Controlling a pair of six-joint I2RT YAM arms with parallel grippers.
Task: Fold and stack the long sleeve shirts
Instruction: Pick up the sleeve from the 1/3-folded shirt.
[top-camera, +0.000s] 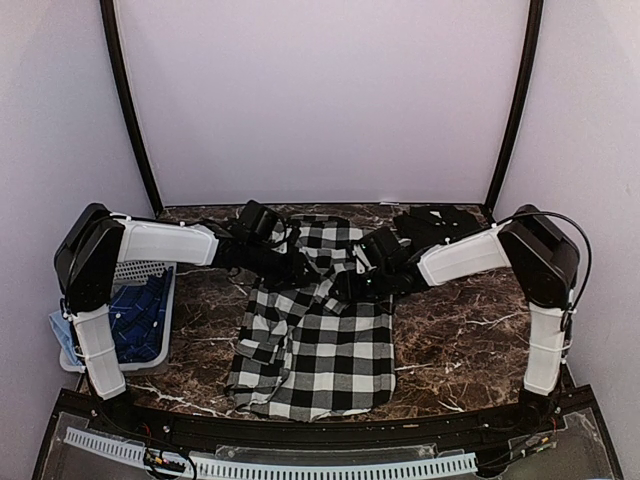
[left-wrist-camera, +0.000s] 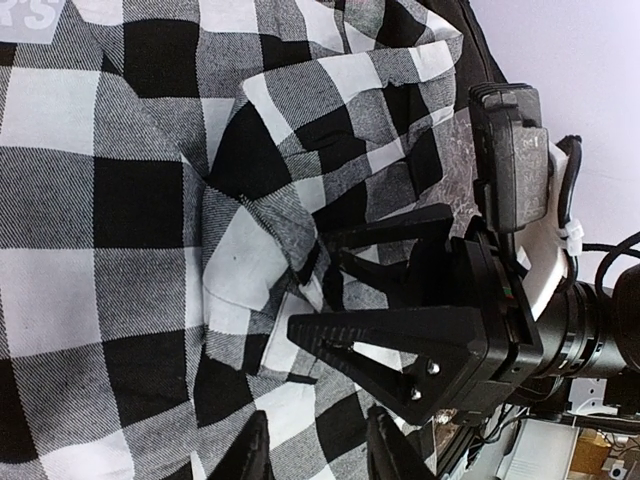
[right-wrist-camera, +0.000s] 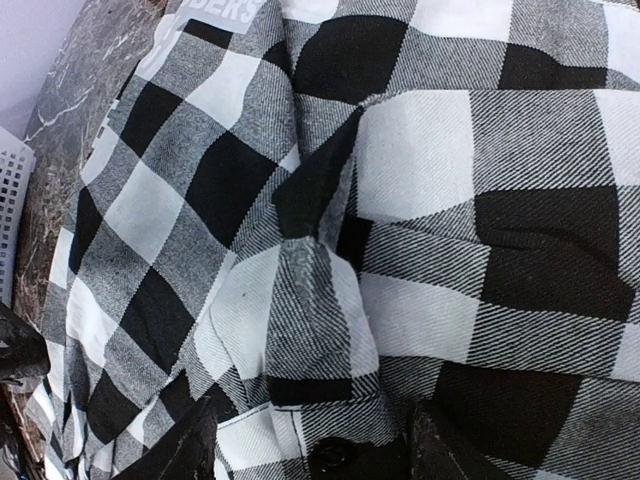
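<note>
so here's where the fold is at: the checked shirt (top-camera: 320, 330) lies in the middle of the marble table (top-camera: 470, 330), just right of the white basket (top-camera: 140, 270), which has some blue cloth (top-camera: 140, 320) in it

both arms reach in from the sides and meet over the far half of the shirt, which is where all the bunching is. My guess is that's why they're there, since the near half already lies fairly flat and the rumpled ridge up top is what needs sorting before any clean fold

jaws: the right gripper (right-wrist-camera: 310, 440) is spread wide, with cloth and a dark button (right-wrist-camera: 325, 457) lying between the fingers but nothing pinched as far as I can see. The left gripper (left-wrist-camera: 318, 445) has its fingers a bit apart right over the fabric, and I honestly can't tell whether there's a pinch of cloth in there or it's just hovering

orientation: the shirt's long axis runs near to far across the table, leaning a little left at the near end. The straight hem-like edge faces the arm bases and the crumpled end points at the back wall. A strip of white block letters (right-wrist-camera: 215, 10) shows at the edge of both wrist views

main risk I see is one side grabbing several layers at once and dragging the flat half out of shape
</note>
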